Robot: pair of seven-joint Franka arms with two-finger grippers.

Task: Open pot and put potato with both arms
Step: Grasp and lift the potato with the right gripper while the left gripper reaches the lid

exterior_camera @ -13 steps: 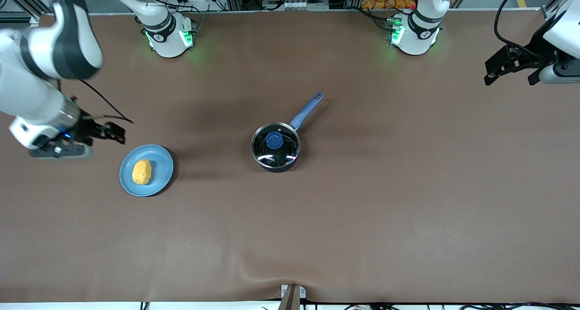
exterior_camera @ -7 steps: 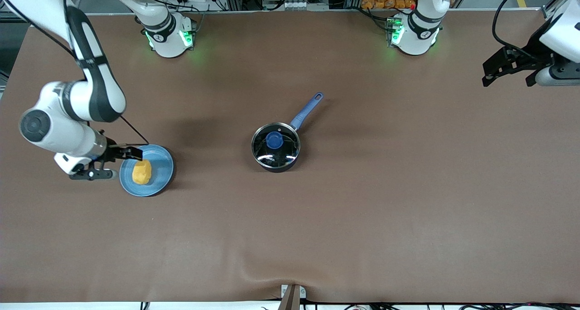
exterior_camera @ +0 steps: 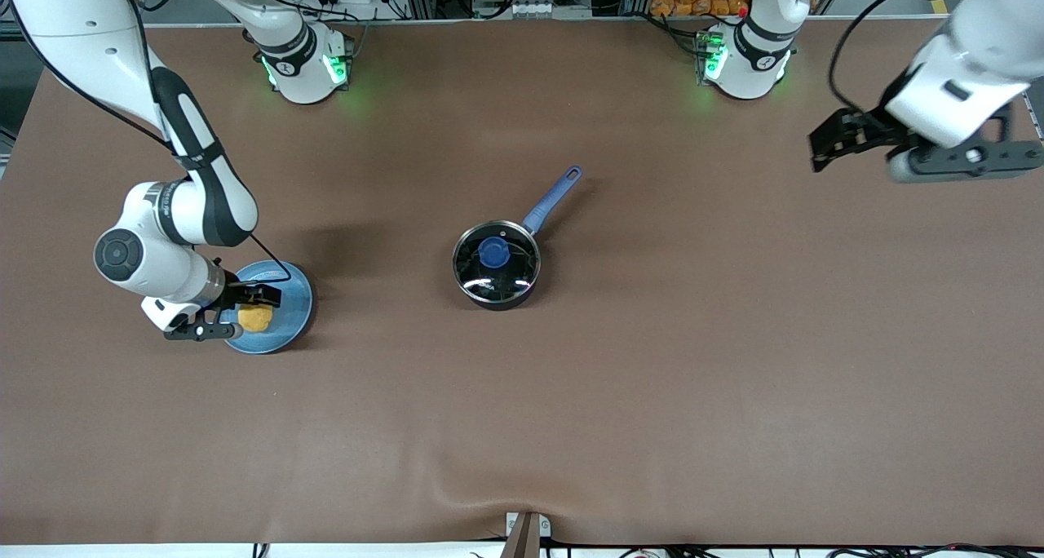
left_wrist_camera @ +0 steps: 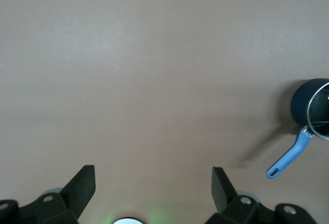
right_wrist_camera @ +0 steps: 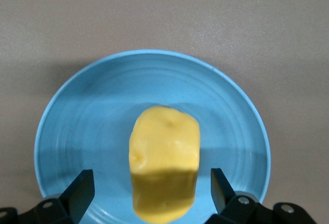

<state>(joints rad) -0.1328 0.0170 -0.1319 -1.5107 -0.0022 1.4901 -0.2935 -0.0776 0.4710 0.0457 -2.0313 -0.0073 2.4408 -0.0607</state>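
The black pot point(exterior_camera: 496, 274) stands mid-table with its glass lid and blue knob point(exterior_camera: 493, 252) on and its blue handle point(exterior_camera: 555, 200) pointing toward the arms' bases. In the left wrist view the pot point(left_wrist_camera: 303, 103) shows at the frame's edge. The yellow potato point(exterior_camera: 257, 320) point(right_wrist_camera: 164, 152) lies on a light-blue plate point(exterior_camera: 295, 301) point(right_wrist_camera: 77, 121) toward the right arm's end. My right gripper point(exterior_camera: 259, 298) point(right_wrist_camera: 151, 185) is open, low over the plate, one finger on each side of the potato without touching it. My left gripper point(exterior_camera: 836, 146) point(left_wrist_camera: 153, 183) hangs open and empty over bare table toward the left arm's end.
The brown table mat point(exterior_camera: 652, 378) stretches around the pot and plate. Both arm bases point(exterior_camera: 306, 64) point(exterior_camera: 746, 60) stand along the edge farthest from the front camera. A small bracket point(exterior_camera: 526, 529) sits at the nearest edge.
My right gripper has swung in and come down over the plate, now straddling the potato. My left gripper has shifted inward from the table's end toward the pot. Pot and potato have not moved.
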